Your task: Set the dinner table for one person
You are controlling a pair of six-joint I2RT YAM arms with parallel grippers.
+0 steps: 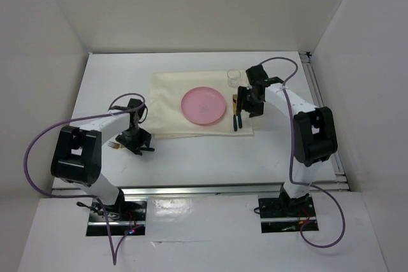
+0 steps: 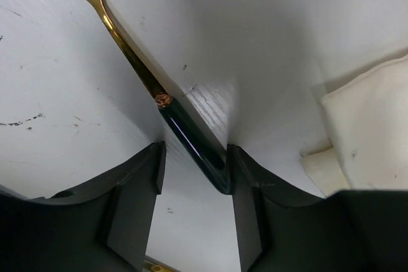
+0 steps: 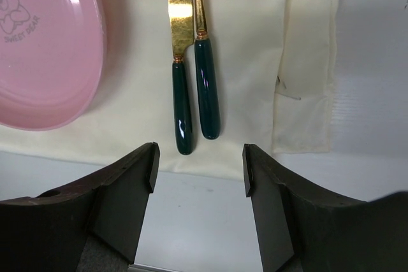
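Since the fork (image 2: 159, 95) lay on the bare surface (image 1: 210, 157) left of the mat (image 1: 169, 103), its long axis running from upper left down between the left fingers (image 2: 247, 208), which stood apart astride its green handle, the left arm was nearer. The right fingers (image 3: 127, 202) hung wide and empty above one knife (image 3: 180, 36) and one second utensil (image 3: 207, 87). There was one plate (image 1: 203, 106) and one glass (image 1: 234, 78).

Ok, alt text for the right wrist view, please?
Two gold utensils with dark green handles lie side by side on the cream cloth mat, right of the glossy pink plate. The right gripper hovers near their handle ends, jaws open and empty.
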